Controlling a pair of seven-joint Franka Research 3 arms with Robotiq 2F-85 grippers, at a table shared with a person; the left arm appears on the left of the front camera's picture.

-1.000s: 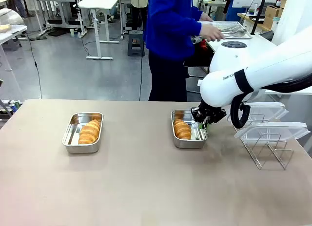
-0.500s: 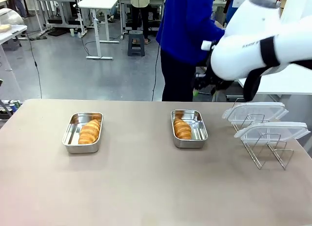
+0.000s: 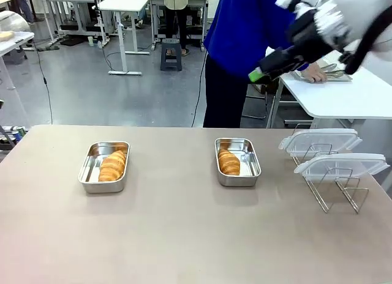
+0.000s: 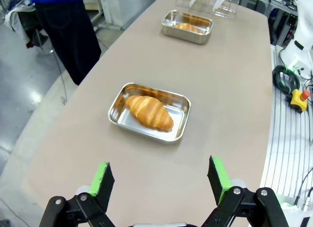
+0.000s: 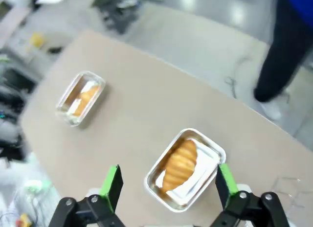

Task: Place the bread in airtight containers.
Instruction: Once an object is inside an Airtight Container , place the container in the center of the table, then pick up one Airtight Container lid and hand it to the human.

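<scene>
Both croissants lie in their pans while the robot's arms hang clear of the table. The right gripper (image 3: 258, 74), fingers spread wide and empty, is poised high over the far edge. One croissant (image 5: 180, 162) sits in its steel pan (image 5: 208, 158) almost straight below that gripper, between its green pads, and the second croissant (image 5: 84, 97) sits in the second pan (image 5: 68, 109), well off to one side. The left gripper (image 4: 160, 174), equally wide and empty, looks down on that second croissant a short way ahead of it. The pastries are judged light, flaky and easily crushed, best taken gently across the thick middle; lying flat already, they seem to need no more handling. The two clear clip lids (image 3: 321, 140) standing in a wire rack (image 3: 335, 197), below and outboard of the right gripper, look thin, slick and springy, best pinched at an overhanging rim. The light, shiny pans may skid when pressed. Bare table (image 3: 184, 235) spreads wide around both pans. The rack sits close to the right edge, and a person (image 3: 245, 27) stands just beyond the far edge, near the raised gripper.
</scene>
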